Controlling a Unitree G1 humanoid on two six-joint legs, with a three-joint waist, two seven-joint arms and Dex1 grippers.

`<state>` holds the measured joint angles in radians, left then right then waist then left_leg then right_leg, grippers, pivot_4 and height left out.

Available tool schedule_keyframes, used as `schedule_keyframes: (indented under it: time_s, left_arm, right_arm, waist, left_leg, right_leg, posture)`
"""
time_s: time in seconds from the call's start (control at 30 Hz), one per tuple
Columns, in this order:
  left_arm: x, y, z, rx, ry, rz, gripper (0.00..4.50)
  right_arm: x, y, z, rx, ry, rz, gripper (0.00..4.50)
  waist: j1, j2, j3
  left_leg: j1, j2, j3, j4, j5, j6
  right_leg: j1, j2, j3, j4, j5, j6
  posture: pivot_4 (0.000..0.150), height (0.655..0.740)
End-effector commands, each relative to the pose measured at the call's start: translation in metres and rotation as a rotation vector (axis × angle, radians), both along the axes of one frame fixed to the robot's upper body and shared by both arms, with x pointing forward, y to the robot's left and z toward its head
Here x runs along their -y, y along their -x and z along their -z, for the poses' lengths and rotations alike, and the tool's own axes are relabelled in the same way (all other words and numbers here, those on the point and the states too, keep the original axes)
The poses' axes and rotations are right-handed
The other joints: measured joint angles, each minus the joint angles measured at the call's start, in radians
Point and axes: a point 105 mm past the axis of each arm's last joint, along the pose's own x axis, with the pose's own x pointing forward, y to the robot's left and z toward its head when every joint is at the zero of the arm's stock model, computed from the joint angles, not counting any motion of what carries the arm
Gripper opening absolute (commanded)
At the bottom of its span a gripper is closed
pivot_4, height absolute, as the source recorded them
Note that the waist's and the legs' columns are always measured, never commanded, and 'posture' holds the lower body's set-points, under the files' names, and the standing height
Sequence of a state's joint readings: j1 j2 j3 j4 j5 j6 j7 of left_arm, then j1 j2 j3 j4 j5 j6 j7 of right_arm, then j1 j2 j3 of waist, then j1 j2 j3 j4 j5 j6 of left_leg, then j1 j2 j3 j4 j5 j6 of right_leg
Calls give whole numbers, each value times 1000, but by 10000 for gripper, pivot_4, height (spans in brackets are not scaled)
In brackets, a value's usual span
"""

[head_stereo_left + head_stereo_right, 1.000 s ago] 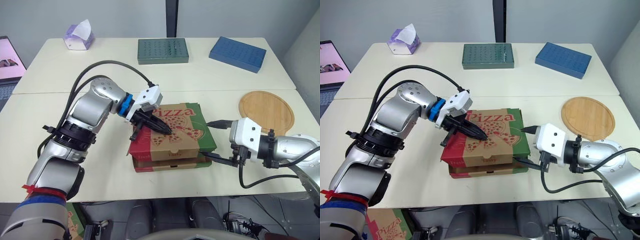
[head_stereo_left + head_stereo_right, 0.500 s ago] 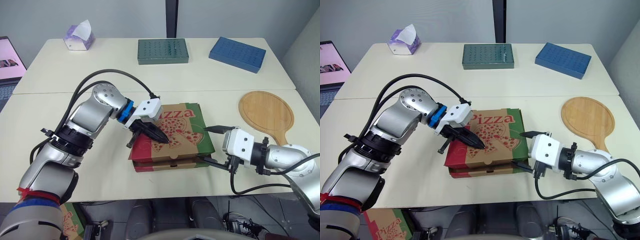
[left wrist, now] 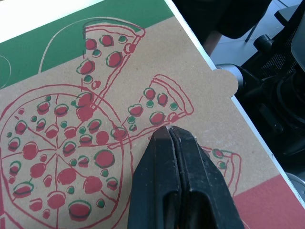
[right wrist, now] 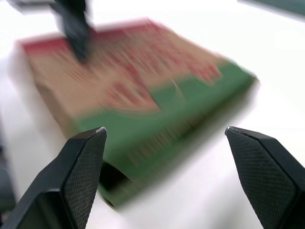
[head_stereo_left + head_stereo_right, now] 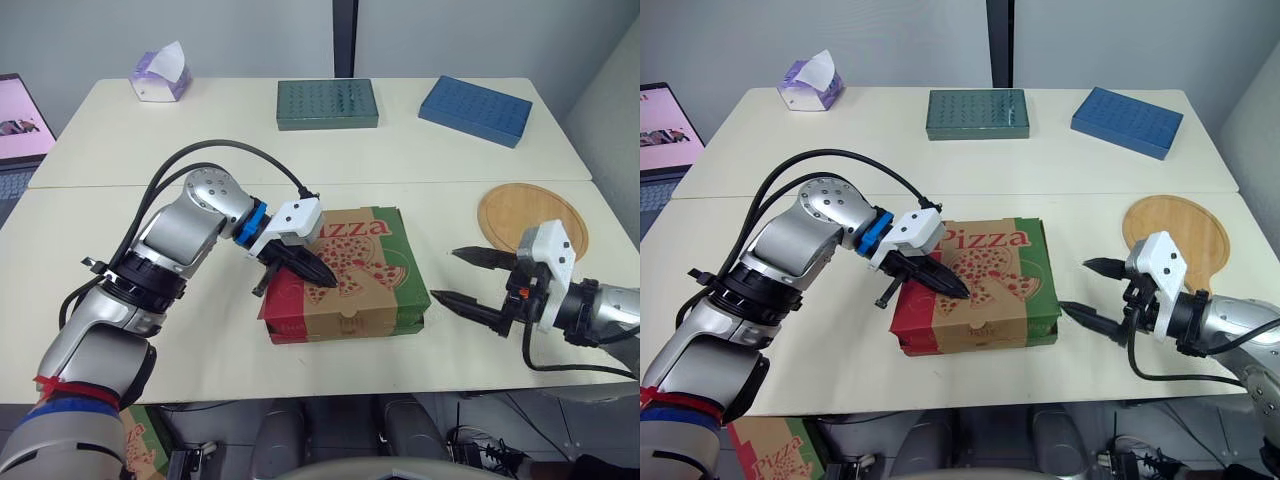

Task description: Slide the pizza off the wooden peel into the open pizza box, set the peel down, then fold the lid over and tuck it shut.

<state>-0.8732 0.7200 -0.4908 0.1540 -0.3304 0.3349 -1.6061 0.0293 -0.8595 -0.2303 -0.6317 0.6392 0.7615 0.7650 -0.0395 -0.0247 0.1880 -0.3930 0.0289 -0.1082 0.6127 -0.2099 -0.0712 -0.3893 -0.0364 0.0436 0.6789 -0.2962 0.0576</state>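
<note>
left eye view | left hand (image 5: 325, 285) on pizza box (image 5: 378, 302) | right hand (image 5: 446, 274) spread

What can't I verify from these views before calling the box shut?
- Box contents: hidden under the closed lid of the pizza box in every view.
- Front tuck: too small in the eye views, blurred in the right wrist view.
- Wooden peel handle: behind the right end effector and its wrist, eye views.
- Lid patch under the left end effector: covered by it.
</note>
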Motion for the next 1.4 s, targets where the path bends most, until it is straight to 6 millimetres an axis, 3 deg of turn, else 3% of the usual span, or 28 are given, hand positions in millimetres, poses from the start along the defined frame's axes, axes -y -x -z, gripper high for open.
schedule_keyframes:
  time_s: [0.03, 0.2, 0.33, 0.5, 0.7, 0.8, 0.93, 1.17, 1.4]
  left_arm:
    - [-1, 0, -1, 9, -9, 3, 0]
    - [-2, -1, -1, 9, -11, -1, 0]
    - [-2, -1, -1, 11, -10, -3, 0]
    - [-1, -2, -2, 13, -8, -3, 0]
    - [-2, -1, -1, 12, -11, -4, 0]
    - [-2, -1, 0, 10, -12, -6, 0]
    - [-3, -1, -1, 7, -9, -8, 0]
    - [0, -2, -5, 1, 6, -8, 0]
    - [4, 0, -10, -12, 27, -3, 0]
  right_arm:
    - [-18, 3, 7, 25, 27, -96, 34469]
    - [-43, 10, 8, 18, -30, -216, 16374]
    - [-49, 10, 6, 13, -51, -241, 1716]
    - [-48, 7, 13, 11, -17, -236, 796]
    - [-35, 10, 20, 30, 76, -208, 796]
    - [-21, 10, 9, 58, 83, -169, 6329]
    - [-13, 14, -7, 88, 97, -164, 19627]
    - [-42, 26, -19, 132, 72, -256, 44213]
    - [-61, 20, -3, 209, 171, -304, 44691]
  waist:
    - [-2, 0, 0]
    - [-2, 0, 0]
    - [-4, 0, 0]
    - [-6, 0, 0]
    - [-4, 0, 0]
    - [-2, 0, 0]
    - [-1, 0, 0]
    - [-1, 0, 0]
    - [1, 0, 0]
  left_leg:
    - [0, 0, 0, 0, 0, 0]
    - [0, 0, 0, 0, 0, 0]
    - [0, 0, 0, 0, 0, 0]
    - [0, 0, 0, 0, 0, 0]
    - [0, 0, 0, 0, 0, 0]
    - [-1, 0, 0, 0, 0, 0]
    - [0, 0, 0, 0, 0, 0]
    - [0, 0, 0, 0, 0, 0]
    - [-1, 0, 0, 0, 0, 0]
  right_leg:
    - [0, 0, 0, 0, 0, 0]
    - [0, 0, 0, 0, 0, 0]
    - [0, 0, 0, 0, 0, 0]
    - [0, 0, 0, 0, 0, 0]
    - [0, 0, 0, 0, 0, 0]
    - [0, 0, 0, 0, 0, 0]
    - [0, 0, 0, 0, 0, 0]
    - [0, 0, 0, 0, 0, 0]
    - [0, 0, 0, -1, 0, 0]
  posture:
    - [1500, 7400]
    - [1500, 7400]
    - [1500, 7400]
    - [1500, 7400]
    - [1500, 7400]
    - [1500, 7400]
    - [1500, 7400]
    - [1500, 7400]
    - [1500, 7400]
